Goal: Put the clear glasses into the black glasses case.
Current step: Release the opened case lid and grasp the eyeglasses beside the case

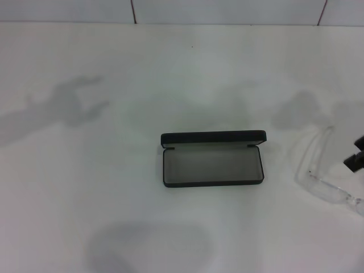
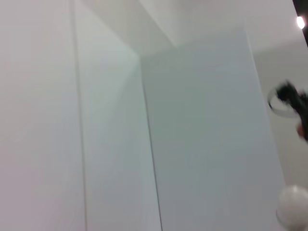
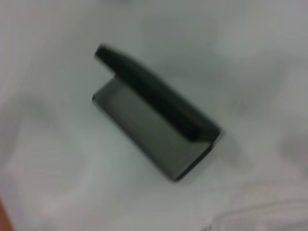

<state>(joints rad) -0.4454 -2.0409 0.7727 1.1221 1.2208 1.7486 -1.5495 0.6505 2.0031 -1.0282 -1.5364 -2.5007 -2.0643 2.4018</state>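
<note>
The black glasses case [image 1: 213,159] lies open in the middle of the white table, lid standing up at the back and grey lining bare inside. In the right wrist view the case [image 3: 154,120] appears at an angle. The clear glasses [image 1: 319,175] are to the right of the case, one thin arm pointing away from me. A faint part of the glasses [image 3: 262,214] shows in the right wrist view. Only a black bit of my right gripper [image 1: 356,153] shows at the right edge, close beside the glasses. Whether it touches them I cannot tell. My left gripper is out of view.
The white table [image 1: 114,216] spreads all around the case, with a tiled wall [image 1: 170,10] behind it. An arm's shadow [image 1: 62,108] falls at the far left. The left wrist view shows white panels [image 2: 144,120] and a small dark blurred shape [image 2: 291,98].
</note>
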